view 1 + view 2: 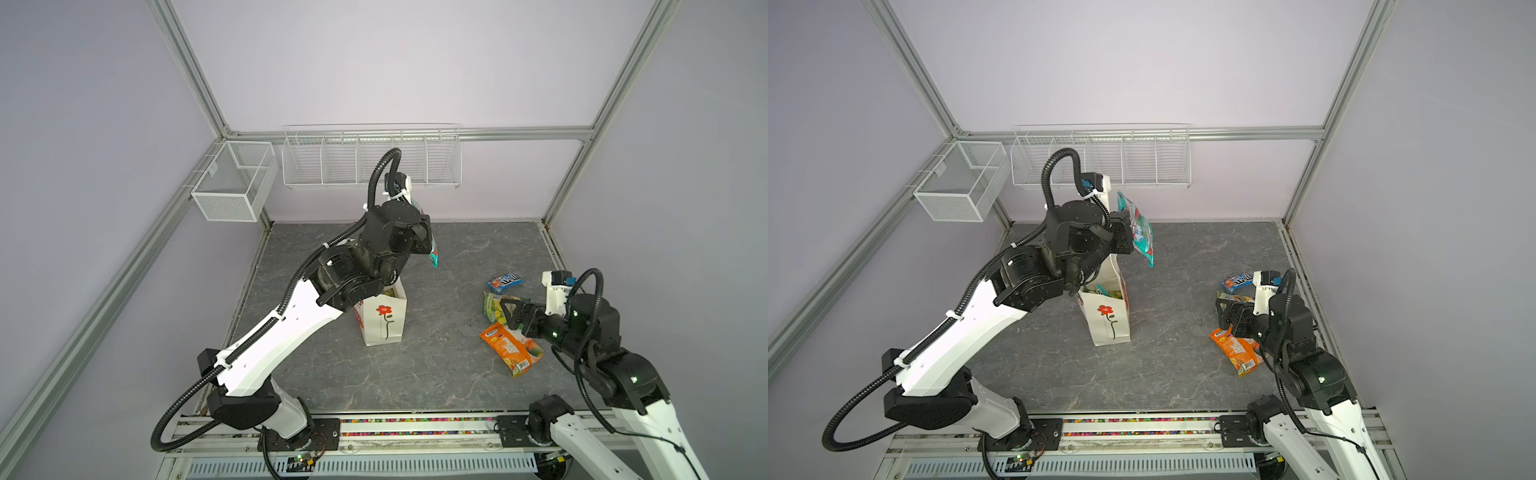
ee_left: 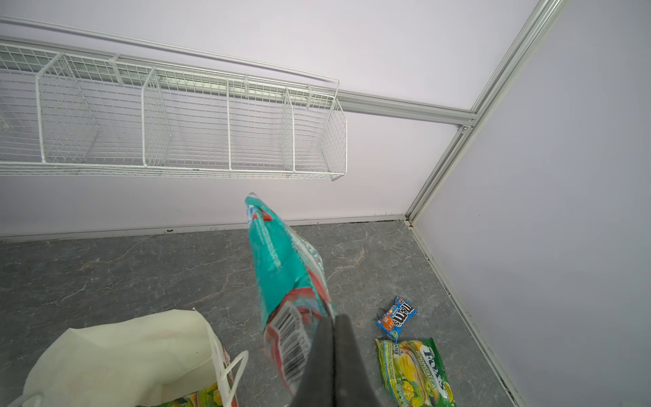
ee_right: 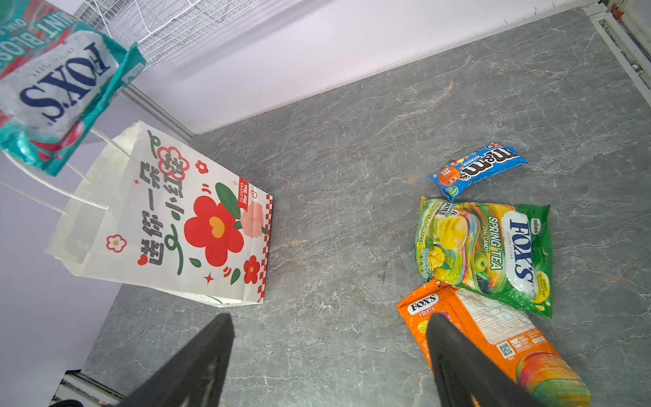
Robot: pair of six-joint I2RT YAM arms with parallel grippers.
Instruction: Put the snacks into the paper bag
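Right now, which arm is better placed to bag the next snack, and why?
Left: the left gripper is shut on the teal packet, raised near the paper bag; the right gripper is open, empty, farther away.

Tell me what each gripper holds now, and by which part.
The left gripper is shut on the teal packet, at its edge beside the barcode. The right gripper is open and holds nothing.

soft, even, bright light all round; shadows are faint. up close my left gripper [image 2: 334,319] blurs (the wrist lens bends the wire shelf [image 2: 176,119]). the green packet [image 3: 486,250] shows sheen.
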